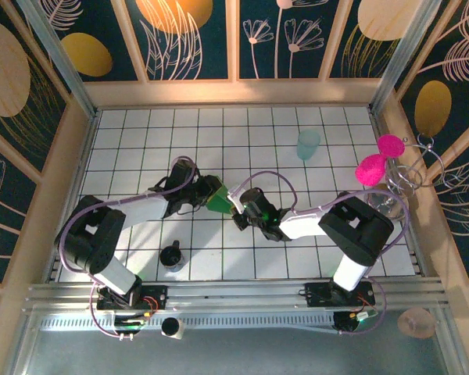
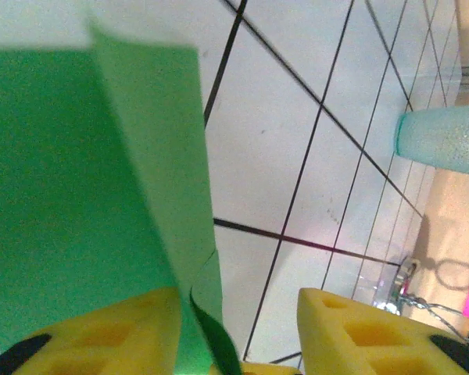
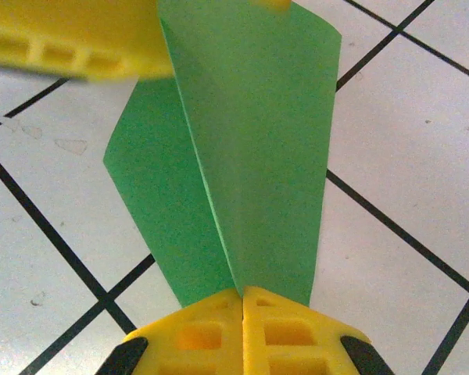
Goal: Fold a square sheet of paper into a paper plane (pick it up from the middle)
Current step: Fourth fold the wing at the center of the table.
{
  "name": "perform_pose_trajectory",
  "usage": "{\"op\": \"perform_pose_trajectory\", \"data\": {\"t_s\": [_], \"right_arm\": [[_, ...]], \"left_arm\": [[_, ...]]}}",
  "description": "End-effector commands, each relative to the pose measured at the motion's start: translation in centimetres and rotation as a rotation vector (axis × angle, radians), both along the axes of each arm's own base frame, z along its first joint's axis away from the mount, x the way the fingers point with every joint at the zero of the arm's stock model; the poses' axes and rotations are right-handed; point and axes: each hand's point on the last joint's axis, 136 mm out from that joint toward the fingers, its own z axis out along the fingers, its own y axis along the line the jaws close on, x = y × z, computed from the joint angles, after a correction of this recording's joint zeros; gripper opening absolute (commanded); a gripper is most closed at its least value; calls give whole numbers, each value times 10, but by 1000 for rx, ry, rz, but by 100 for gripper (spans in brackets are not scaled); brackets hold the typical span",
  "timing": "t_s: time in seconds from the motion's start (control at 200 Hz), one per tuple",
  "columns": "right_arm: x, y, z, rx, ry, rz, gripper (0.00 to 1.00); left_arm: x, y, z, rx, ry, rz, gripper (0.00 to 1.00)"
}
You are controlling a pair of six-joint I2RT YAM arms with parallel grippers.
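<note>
While right hand (image 3: pixel 242 293) pinches creased green paper plane (image 3: pixel 258 156), left hand (image 2: pixel 230 306) spread apart

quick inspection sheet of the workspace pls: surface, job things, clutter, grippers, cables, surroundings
surface: white table with black grid lines, a few faint marks
job's things: green paper, creased into flaps, stretching between the two grippers near the middle
clutter: teal cup upright at the far right; small dark container near the left arm; pink thing at the right edge
grippers: right gripper shut on the paper's narrow end; left gripper open, paper between its jaws
cables: purple cables loop along both arms
surroundings: flower-print walls; metal rail at the near edge
</note>
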Motion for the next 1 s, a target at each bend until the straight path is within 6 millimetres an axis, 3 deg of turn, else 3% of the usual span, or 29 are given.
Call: {"op": "perform_pose_trajectory", "data": {"t_s": [0.0, 0.21, 0.526, 0.691, 0.996], "right_arm": [[-14, -3, -2, -10, 43, 39, 1], [-21, -11, -4, 52, 168, 29, 0], [-21, -20, 2, 224, 378, -31, 0], [-16, -22, 6, 302, 469, -72, 0], [-10, -15, 14, 405, 595, -70, 0]], "left_arm": [[12, 22, 19, 93, -64, 54, 49], [18, 31, 44, 161, -181, 42, 55], [5, -5, 51, 59, -251, -65, 56], [-8, -18, 46, -23, -256, -83, 56], [-31, -3, 29, -73, -243, -34, 53]]}}
